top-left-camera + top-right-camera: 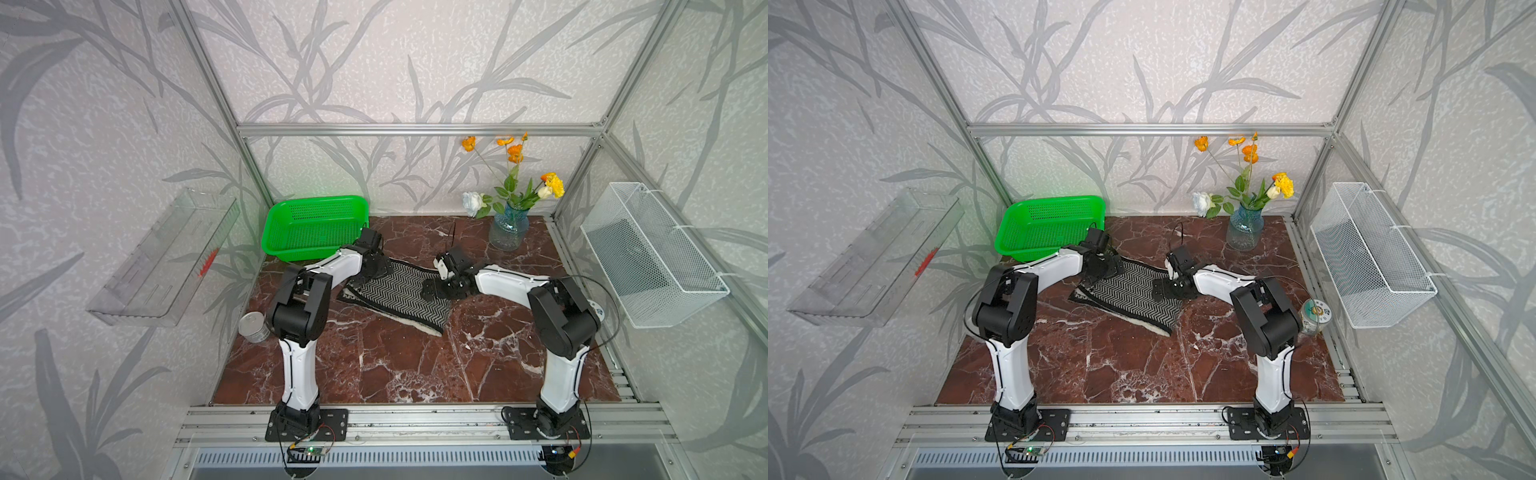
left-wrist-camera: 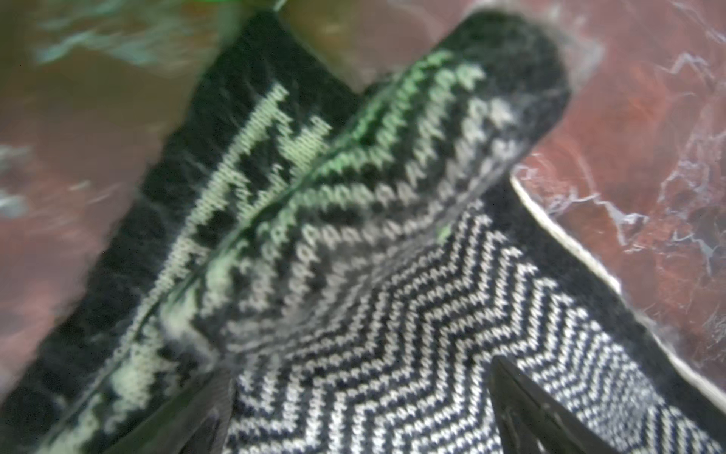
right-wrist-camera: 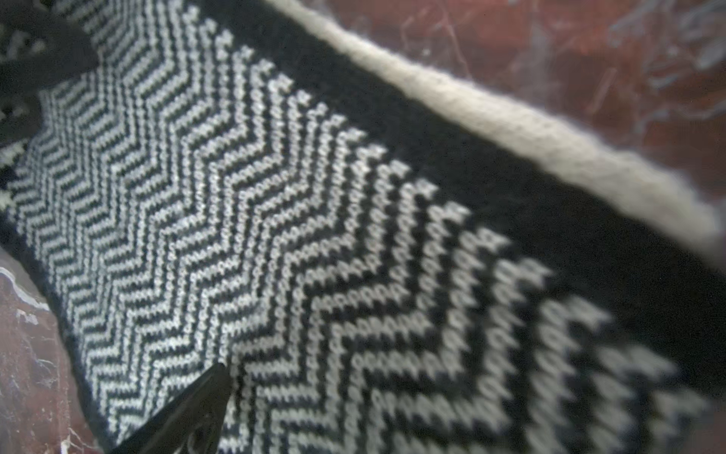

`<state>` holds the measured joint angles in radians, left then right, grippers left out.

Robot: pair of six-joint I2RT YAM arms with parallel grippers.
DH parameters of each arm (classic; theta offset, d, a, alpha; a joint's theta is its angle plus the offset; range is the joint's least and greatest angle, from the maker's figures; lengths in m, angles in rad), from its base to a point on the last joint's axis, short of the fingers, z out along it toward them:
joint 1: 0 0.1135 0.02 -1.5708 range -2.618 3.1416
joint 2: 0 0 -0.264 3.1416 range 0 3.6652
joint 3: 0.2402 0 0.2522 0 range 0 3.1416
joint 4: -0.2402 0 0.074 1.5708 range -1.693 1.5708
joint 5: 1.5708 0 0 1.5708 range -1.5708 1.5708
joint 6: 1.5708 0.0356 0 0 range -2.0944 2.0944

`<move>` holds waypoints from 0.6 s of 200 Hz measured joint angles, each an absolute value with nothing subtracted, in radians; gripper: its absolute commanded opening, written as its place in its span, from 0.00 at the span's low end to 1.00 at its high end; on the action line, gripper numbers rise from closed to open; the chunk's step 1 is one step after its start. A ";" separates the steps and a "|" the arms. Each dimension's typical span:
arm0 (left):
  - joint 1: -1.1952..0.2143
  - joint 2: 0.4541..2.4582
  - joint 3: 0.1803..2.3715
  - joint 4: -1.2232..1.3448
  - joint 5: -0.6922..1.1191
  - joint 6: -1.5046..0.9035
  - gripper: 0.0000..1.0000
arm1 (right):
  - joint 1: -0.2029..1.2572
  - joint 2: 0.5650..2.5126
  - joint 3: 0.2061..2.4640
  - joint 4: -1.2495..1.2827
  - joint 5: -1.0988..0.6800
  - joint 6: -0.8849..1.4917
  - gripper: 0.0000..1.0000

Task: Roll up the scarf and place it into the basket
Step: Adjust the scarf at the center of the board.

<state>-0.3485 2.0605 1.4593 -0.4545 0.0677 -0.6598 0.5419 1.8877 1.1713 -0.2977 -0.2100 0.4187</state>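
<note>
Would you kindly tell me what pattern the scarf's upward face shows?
The scarf shows a black-and-white herringbone zigzag, seen most clearly in the right wrist view.

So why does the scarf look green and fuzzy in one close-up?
Left wrist view: a fold of the scarf sits close to the lens, so it blurs, and its pale stitches take a green cast, probably reflected off the basket; right wrist view: zigzag sharp mid-frame, cream border soft; both top views: evenly lit, in focus.
</note>
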 measured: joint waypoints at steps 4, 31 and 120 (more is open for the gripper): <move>-0.358 2.078 1.485 -0.464 0.065 -0.656 0.98 | 0.544 1.866 1.145 -0.297 -0.202 0.421 0.99; -0.401 2.194 1.672 -0.527 0.061 -0.639 0.97 | 0.580 1.718 0.970 -0.300 -0.164 0.438 0.99; -0.490 2.558 2.307 -0.729 0.136 -0.555 0.98 | 0.828 1.710 0.942 -0.257 -0.059 0.533 0.99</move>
<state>-0.4896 2.5576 2.3066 -0.7288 0.1360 -0.5549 0.8276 1.7103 0.9424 -0.2565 -0.0589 0.5327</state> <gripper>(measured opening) 0.975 0.991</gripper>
